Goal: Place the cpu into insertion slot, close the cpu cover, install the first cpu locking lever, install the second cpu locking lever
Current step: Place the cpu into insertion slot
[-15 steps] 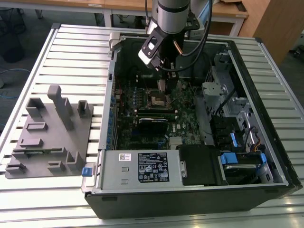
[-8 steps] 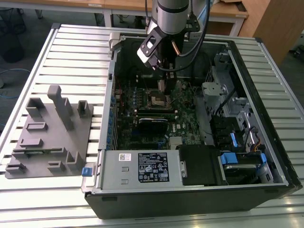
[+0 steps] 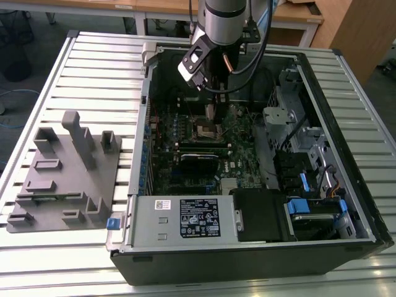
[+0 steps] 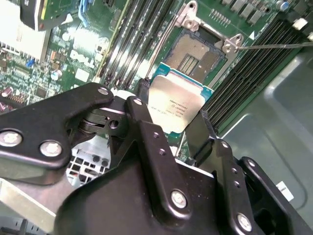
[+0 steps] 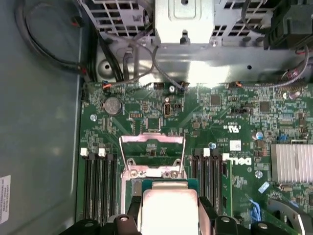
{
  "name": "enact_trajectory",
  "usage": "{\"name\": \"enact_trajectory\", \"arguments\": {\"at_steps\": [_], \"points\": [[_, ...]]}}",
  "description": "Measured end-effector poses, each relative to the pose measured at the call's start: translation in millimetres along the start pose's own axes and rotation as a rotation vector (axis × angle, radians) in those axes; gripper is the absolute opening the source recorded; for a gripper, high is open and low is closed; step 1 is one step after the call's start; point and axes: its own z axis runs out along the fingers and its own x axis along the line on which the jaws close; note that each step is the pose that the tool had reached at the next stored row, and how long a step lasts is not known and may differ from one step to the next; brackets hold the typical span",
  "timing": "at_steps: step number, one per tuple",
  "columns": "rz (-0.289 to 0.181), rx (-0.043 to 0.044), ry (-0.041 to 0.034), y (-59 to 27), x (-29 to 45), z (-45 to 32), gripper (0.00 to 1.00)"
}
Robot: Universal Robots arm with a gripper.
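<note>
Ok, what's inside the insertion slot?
No chip is seated: the insertion slot shows bare contacts in the second wrist view. The cpu, gripped in the jaws, is apart from it and hides its near edge.

One edge of the cpu [image 5: 168, 208] runs off the first wrist view's border. In the second wrist view, the gripper [image 4: 172, 106] hides two of its corners from you. In the exterior view, the arm [image 3: 226, 25] screens part of the insertion slot [image 3: 207, 130].
</note>
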Motion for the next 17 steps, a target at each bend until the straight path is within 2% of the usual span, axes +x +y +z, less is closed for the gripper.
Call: {"name": "enact_trajectory", "arguments": {"at_steps": [3,5,11,17], "points": [[0.000,0.0213,-0.0005,0.0,0.0,1.4,0.54],[0.000,0.0283,-0.0008,-0.1,0.0,1.7,0.54],[0.000,0.0285,-0.0003,-0.6,0.2,2.0,0.54],[0.000,0.0287,-0.0007,-8.2,2.0,4.1,0.54]]}}
